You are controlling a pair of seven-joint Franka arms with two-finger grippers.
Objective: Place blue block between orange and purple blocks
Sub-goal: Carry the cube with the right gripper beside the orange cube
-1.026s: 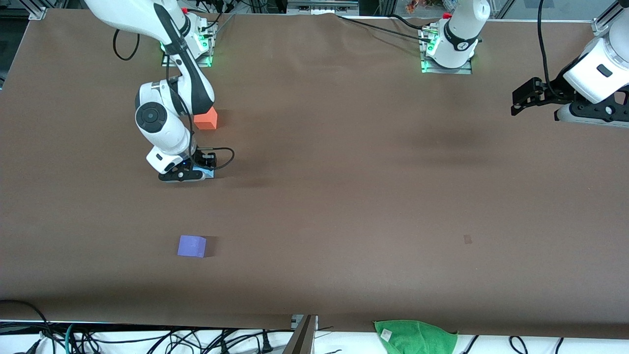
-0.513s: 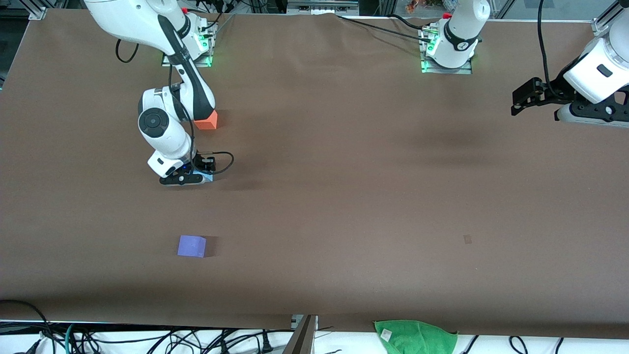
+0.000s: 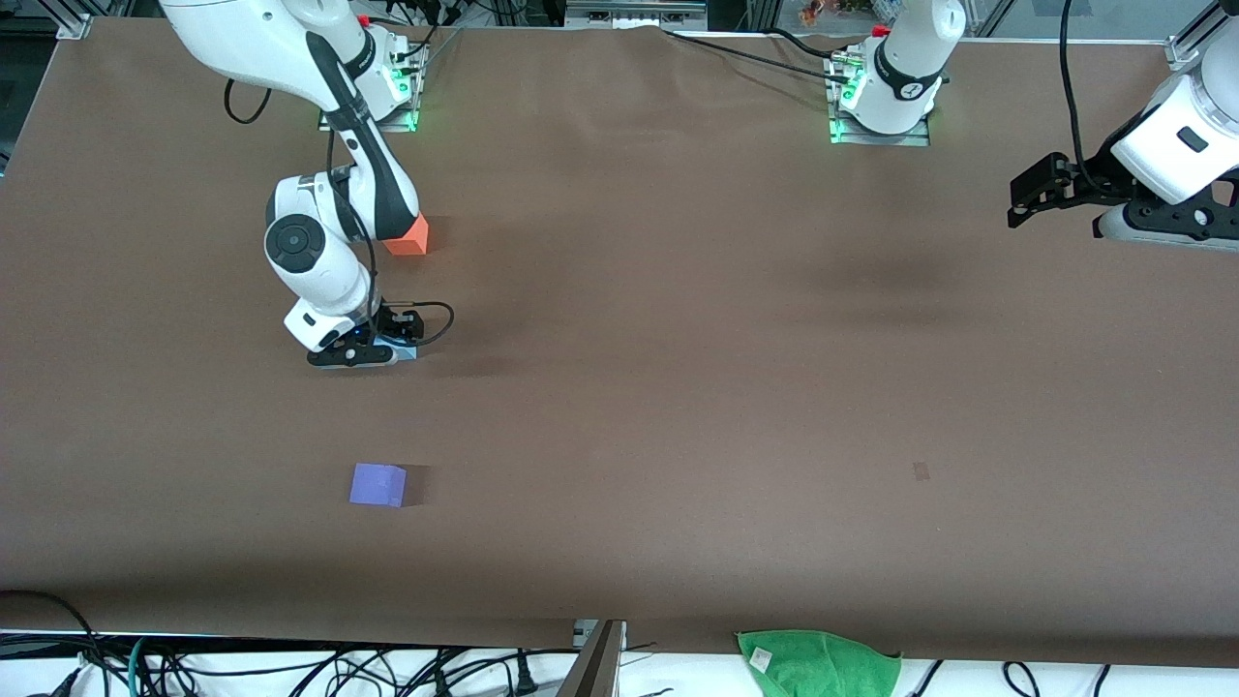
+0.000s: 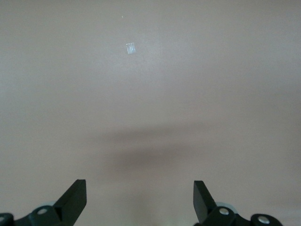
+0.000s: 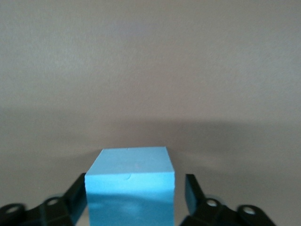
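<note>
The blue block [image 3: 407, 351] stands on the table under my right gripper [image 3: 373, 353], only a sliver of it showing. In the right wrist view the blue block [image 5: 129, 188] sits between the fingers of my right gripper [image 5: 135, 183]. One finger is against its side and a narrow gap shows at the other, so the jaws are open around it. The orange block [image 3: 413, 235] lies farther from the front camera, partly hidden by the right arm. The purple block [image 3: 377, 484] lies nearer to it. My left gripper [image 3: 1014, 201] waits open and empty over the left arm's end of the table, and it also shows in the left wrist view [image 4: 139, 188].
A green cloth [image 3: 818, 663] lies at the table's near edge. A small pale mark [image 3: 921, 471] is on the brown table cover, and it also shows in the left wrist view [image 4: 130, 48]. Cables hang along the near edge.
My right gripper has shifted slightly nearer to the front camera and toward the right arm's end of the table, staying over the blue block. The left arm has not moved.
</note>
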